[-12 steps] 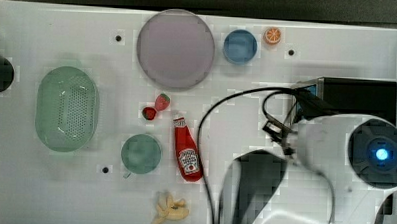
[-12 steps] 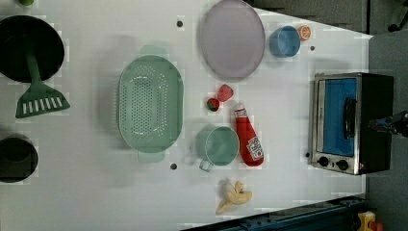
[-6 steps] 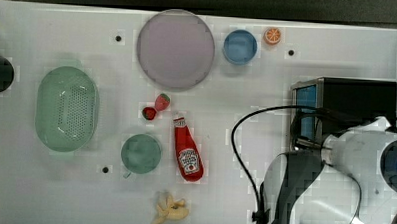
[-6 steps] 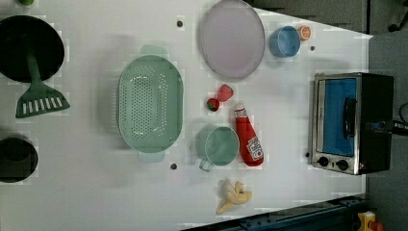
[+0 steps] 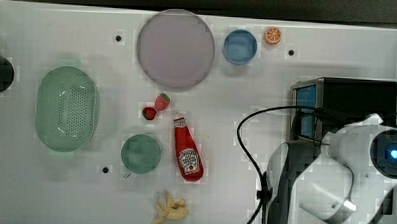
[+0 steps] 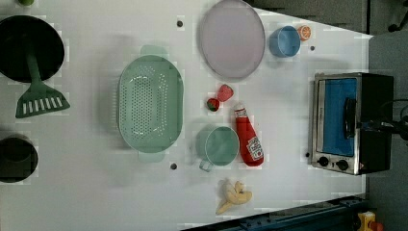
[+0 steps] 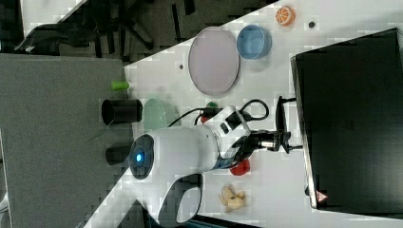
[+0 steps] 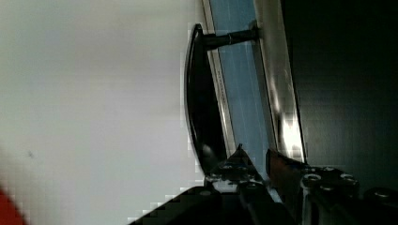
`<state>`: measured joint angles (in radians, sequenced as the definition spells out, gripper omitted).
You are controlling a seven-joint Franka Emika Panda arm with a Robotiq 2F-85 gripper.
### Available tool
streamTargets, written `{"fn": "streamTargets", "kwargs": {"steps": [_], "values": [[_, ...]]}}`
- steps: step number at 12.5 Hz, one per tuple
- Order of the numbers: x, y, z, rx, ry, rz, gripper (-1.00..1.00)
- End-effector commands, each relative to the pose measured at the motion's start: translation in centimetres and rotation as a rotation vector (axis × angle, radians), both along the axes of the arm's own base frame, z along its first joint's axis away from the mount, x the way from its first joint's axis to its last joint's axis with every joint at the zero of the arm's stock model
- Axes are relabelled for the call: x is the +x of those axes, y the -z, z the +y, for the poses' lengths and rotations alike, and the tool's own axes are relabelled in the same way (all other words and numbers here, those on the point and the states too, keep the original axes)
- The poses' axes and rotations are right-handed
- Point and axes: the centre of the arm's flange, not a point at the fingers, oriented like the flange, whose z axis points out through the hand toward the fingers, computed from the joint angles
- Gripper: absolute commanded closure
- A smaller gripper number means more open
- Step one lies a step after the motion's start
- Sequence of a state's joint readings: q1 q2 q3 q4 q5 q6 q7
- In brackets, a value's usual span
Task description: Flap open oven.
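The arm had swung down across the lower right of the top view, bringing the pincer (image 8: 253,161), narrowly spread and pinching nothing, to the toaster oven's (image 6: 370,125) still-shut door handle (image 8: 199,108).

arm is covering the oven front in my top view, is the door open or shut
observer: shut. In the left view the oven has its blue glass door sitting flush in the silver frame.
operator: ok where is the gripper relative to the handle
observer: in the right view the gripper is just in front of the oven, at one end of the black bar handle.
operator: has it grabbed it
observer: doesn't look like it. In the wrist view the fingers stand a narrow gap apart and the handle lies beside them, not between them.
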<state>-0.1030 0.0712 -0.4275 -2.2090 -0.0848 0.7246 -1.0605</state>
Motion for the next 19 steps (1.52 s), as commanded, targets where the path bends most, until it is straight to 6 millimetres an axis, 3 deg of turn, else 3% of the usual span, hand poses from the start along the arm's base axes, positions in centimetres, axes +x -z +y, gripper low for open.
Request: {"fn": "streamTargets", "kwargs": {"steps": [1, 8, 12, 19], "values": [[0.8, 0.1, 0.4, -0.021, -0.074, -0.025, 0.65], [1.2, 3.5, 1.8, -0.027, -0.106, -0.007, 0.65], [2.1, 5.2, 6.4, -0.020, -0.180, 0.028, 0.65], [3.2, 8.9, 14.7, -0.260, -0.228, 0.110, 0.65]]}}
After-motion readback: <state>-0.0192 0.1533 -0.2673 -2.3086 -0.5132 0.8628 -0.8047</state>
